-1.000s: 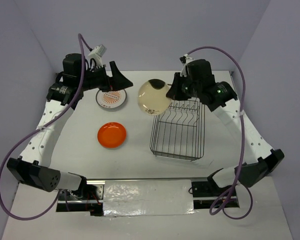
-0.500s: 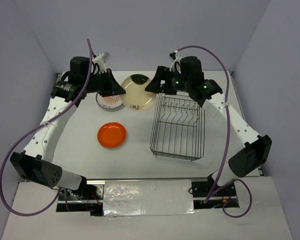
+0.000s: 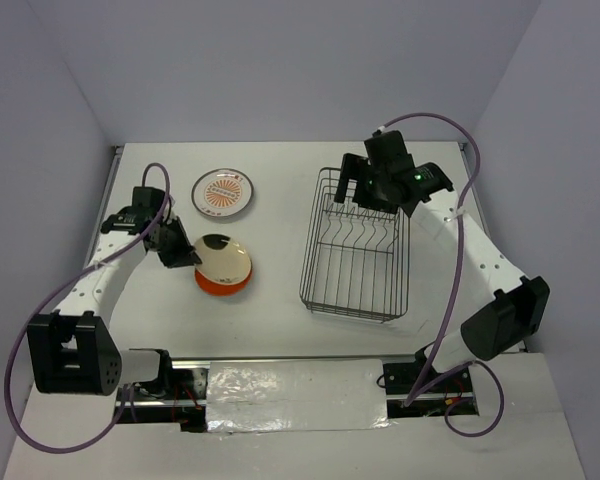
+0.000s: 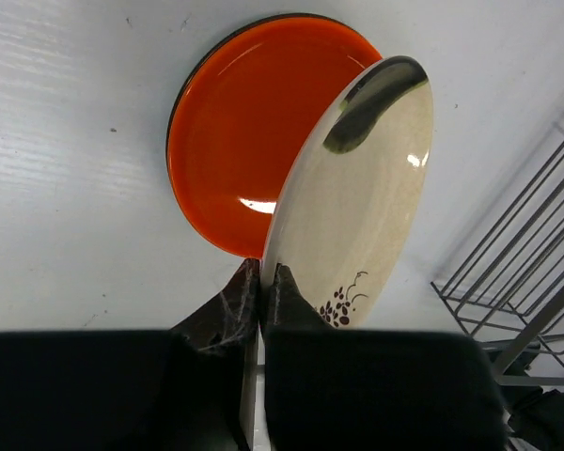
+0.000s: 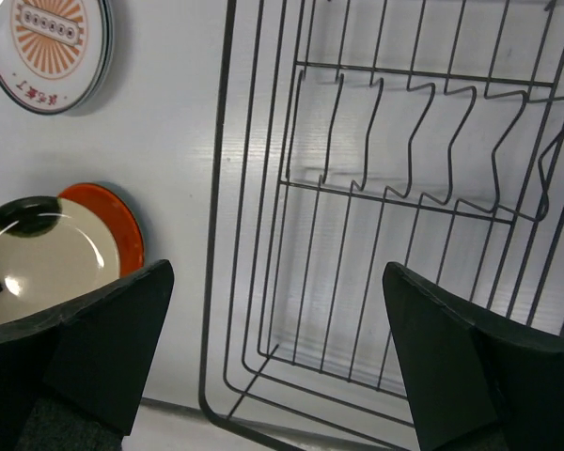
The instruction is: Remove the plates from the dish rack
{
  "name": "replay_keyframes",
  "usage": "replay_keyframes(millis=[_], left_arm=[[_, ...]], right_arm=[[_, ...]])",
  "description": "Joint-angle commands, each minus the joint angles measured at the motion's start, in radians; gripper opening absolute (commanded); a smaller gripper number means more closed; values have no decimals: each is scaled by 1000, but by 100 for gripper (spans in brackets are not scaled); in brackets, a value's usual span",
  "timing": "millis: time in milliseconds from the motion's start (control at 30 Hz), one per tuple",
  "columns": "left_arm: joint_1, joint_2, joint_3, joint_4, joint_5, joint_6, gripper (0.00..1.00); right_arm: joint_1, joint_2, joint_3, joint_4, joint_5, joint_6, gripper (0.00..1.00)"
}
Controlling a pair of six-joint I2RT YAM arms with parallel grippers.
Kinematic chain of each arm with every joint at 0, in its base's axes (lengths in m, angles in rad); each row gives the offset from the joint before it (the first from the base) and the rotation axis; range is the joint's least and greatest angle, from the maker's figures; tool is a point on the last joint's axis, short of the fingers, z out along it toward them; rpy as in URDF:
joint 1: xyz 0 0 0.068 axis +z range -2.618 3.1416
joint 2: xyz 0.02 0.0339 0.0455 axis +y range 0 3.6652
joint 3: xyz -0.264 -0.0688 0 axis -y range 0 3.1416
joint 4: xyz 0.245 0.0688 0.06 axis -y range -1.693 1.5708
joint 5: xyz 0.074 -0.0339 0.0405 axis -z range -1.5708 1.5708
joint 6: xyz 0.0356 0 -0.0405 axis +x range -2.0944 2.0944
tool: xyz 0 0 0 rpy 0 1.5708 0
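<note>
My left gripper [image 3: 187, 254] [image 4: 261, 273] is shut on the near rim of the cream plate [image 3: 224, 260] [image 4: 359, 193], which has a dark patch and a small berry print. The plate is tilted over the solid orange plate [image 3: 220, 288] [image 4: 240, 132] lying on the table; I cannot tell whether they touch. A white plate with an orange pattern [image 3: 223, 192] [image 5: 49, 42] lies flat behind them. The dark wire dish rack [image 3: 356, 252] [image 5: 385, 188] stands at the right with no plates in it. Above its far end, my right gripper [image 3: 363, 187] [image 5: 277, 282] is open and holds nothing.
The white table [image 3: 270, 230] is closed in by lilac walls at the back and both sides. The arm bases and a foil-covered strip [image 3: 295, 385] sit along the near edge. Purple cables loop off both arms.
The cream plate passed from my right gripper to my left, which carried it left and toward the near edge, over the orange plate. My right gripper opened and drew back over the rack.
</note>
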Motion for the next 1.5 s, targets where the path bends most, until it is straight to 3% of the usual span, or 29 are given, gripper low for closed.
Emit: replay_keyframes(millis=[0, 100, 200, 400, 500, 567, 600, 733, 900, 1000, 1167, 1300, 1467], left_arm=[[-2, -36, -49, 78, -6, -24, 14], [-2, -35, -76, 72, -21, -27, 39], [-2, -60, -72, 46, -66, -24, 99], [-2, -51, 25, -36, -151, 41, 99], [-2, -45, 138, -76, -201, 165, 99], [-3, -39, 240, -98, -285, 196, 100], [-15, -32, 282, -119, -396, 190, 100], [-29, -12, 467, -138, -417, 203, 100], [-80, -22, 618, -149, -419, 233, 100], [-101, -74, 614, -149, -481, 223, 100], [-101, -218, 499, -147, -440, 205, 100], [-105, -290, 396, -196, -578, 161, 100], [-105, -312, 388, -225, -705, 142, 100]], right_arm=[[-7, -60, -12, -25, 45, -56, 100], [-7, -66, -22, -35, 31, -79, 100], [-8, -75, -29, -38, 33, -99, 100], [-59, -109, -115, 16, -20, -109, 100], [-70, -198, -157, 70, -30, -136, 100], [-68, -263, -134, 33, 43, -156, 100], [-67, -287, -123, 21, 94, -164, 100], [-70, -431, -109, -15, 318, -242, 100], [-73, -569, -34, -234, 465, -185, 100], [-74, -648, -3, -305, 493, -214, 100], [-73, -814, 1, -300, 444, -250, 100], [-73, -856, 23, -334, 461, -263, 100], [-73, -856, 24, -326, 450, -285, 100]])
